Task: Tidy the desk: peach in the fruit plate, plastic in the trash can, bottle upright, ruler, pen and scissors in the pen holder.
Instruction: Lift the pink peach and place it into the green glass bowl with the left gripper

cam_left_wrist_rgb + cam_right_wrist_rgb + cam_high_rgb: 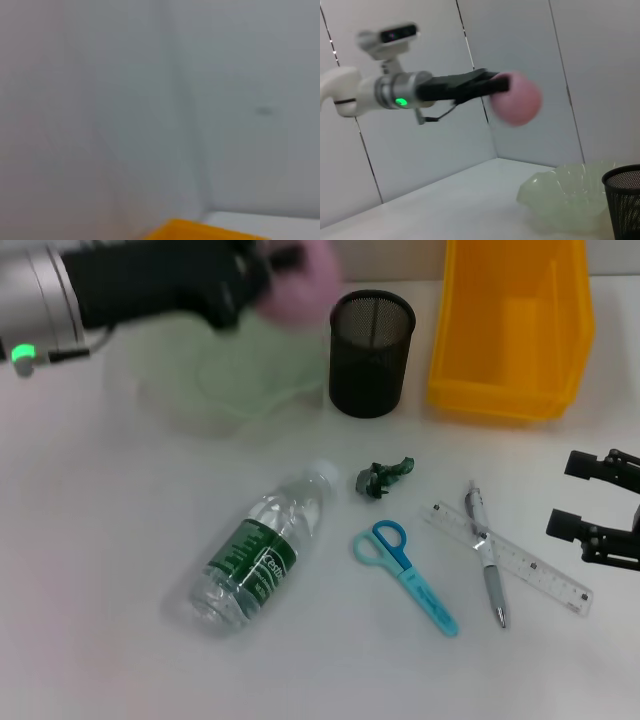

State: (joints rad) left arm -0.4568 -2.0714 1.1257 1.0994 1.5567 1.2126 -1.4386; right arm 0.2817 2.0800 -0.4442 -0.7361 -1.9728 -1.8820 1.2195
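Holding the peach (300, 280) pinched in its fingers, the left gripper (270, 275) hangs above the fruit plate (235, 375). Bottle (262, 545) lies flat on the surface (90, 540). Right gripper (590, 500) sits parked beside ruler (510, 558), fingers spread.

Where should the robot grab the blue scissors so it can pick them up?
Probably the tool should come from above and pinch the scissors across the covered blade part. They lie flat, that part is narrow and straight, and the ring handles are wider.

Pink peach (305, 280), pale green plate (235, 380), yellow bin (510, 325)
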